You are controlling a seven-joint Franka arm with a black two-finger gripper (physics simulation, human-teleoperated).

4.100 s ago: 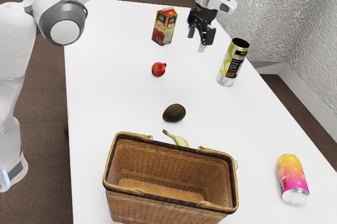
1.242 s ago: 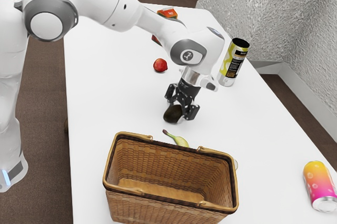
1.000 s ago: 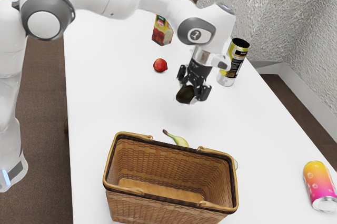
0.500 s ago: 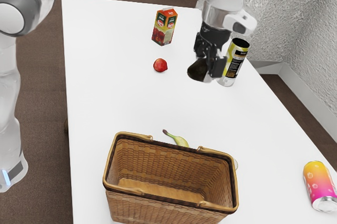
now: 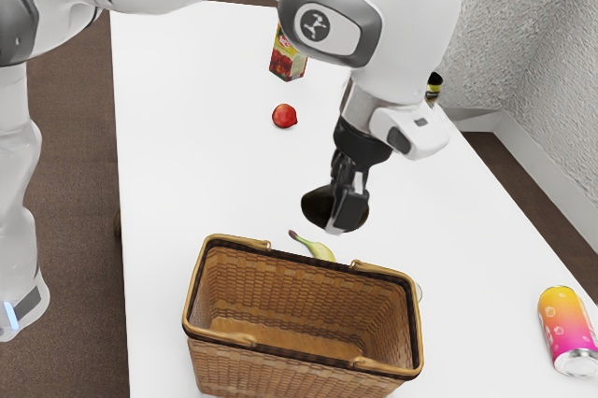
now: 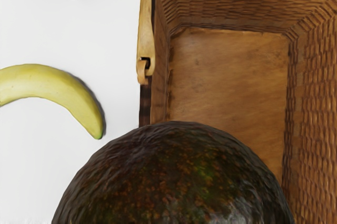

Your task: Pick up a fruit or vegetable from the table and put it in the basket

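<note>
End effector clasps the avocado between its fingers.

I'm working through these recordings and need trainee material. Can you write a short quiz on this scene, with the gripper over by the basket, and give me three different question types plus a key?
1. Multiple choice: what is the gripper holding?
A) the cup
B) the avocado
C) the drink can

2. True or false: the banana lies outside the wicker basket.

3. Fill in the missing word: the pomegranate near the juice carton is ___ in colour.

Key: 1. B; 2. true; 3. red
</note>
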